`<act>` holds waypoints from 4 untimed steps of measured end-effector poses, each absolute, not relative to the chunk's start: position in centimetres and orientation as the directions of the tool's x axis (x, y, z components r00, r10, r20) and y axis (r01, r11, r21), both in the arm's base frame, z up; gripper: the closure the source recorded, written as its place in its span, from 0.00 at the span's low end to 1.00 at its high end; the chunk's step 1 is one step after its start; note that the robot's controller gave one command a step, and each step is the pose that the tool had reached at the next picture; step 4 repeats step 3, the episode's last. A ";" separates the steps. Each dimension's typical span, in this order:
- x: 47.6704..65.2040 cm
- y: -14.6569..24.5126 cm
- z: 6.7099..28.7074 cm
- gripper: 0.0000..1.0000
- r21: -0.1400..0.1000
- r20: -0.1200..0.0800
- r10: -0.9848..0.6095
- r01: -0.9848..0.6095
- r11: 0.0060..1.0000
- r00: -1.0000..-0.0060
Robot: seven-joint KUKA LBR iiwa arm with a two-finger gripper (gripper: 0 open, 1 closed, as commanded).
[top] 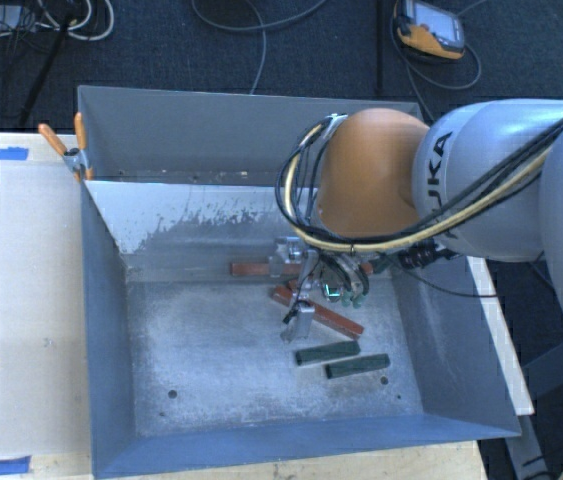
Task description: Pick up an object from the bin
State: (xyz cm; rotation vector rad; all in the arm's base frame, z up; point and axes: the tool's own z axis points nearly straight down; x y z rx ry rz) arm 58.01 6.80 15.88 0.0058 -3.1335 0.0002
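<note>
So, a grey bin [111, 368] was seen with only a few small flat bars on its floor. Two dark green bars [326, 354] were laid side by side toward the right wall, and a shorter brown bar [251, 267] was left near the back wall. The gripper [299, 318] was held low over a reddish-brown bar [339, 320], long and slim, slanted just right of the bin's middle. Whether it was open or closed couldn't be told, tbh.

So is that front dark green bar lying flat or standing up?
Lying flat: the dark green bar rests lengthwise on the bin floor, beside a second green bar, apart from the end effector.
</note>
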 end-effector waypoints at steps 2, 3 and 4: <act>53.8 0.4 7.9 1.00 0.001 0.001 -0.108 -0.108 0.994 -0.994; 54.8 0.5 21.7 1.00 -0.001 -0.009 -0.121 -0.121 0.993 -0.993; 54.8 0.5 21.7 1.00 -0.001 -0.009 -0.121 -0.121 0.993 -0.993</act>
